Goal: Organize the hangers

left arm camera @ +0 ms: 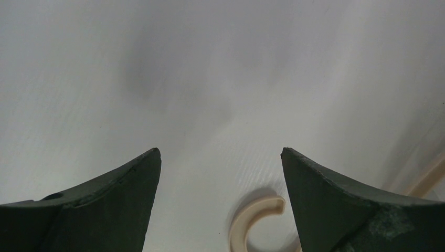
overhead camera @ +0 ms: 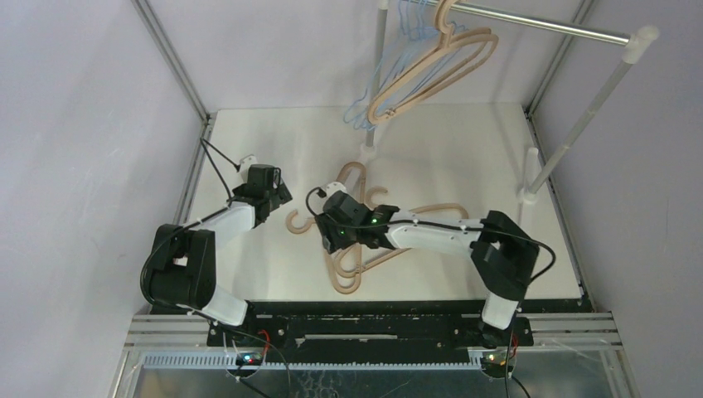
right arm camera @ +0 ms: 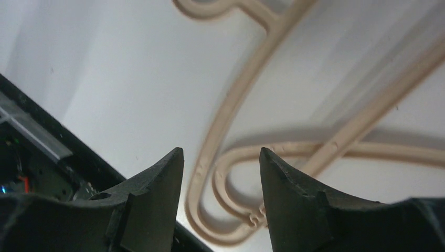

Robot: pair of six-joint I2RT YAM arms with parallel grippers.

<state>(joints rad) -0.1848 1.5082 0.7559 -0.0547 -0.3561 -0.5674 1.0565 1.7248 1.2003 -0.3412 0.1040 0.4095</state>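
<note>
Two tan hangers lie overlapping on the white table. My right gripper hovers over the hangers, open and empty. In the right wrist view it is above the rounded ends of two tan hangers. My left gripper is open and empty just left of the hangers. In the left wrist view it has a tan hook on the table between its fingers. More tan hangers and thin light-blue hangers hang on the rail.
The silver rail crosses the back on white posts whose feet stand on the table. Grey walls close the sides. The black front edge of the table shows in the right wrist view.
</note>
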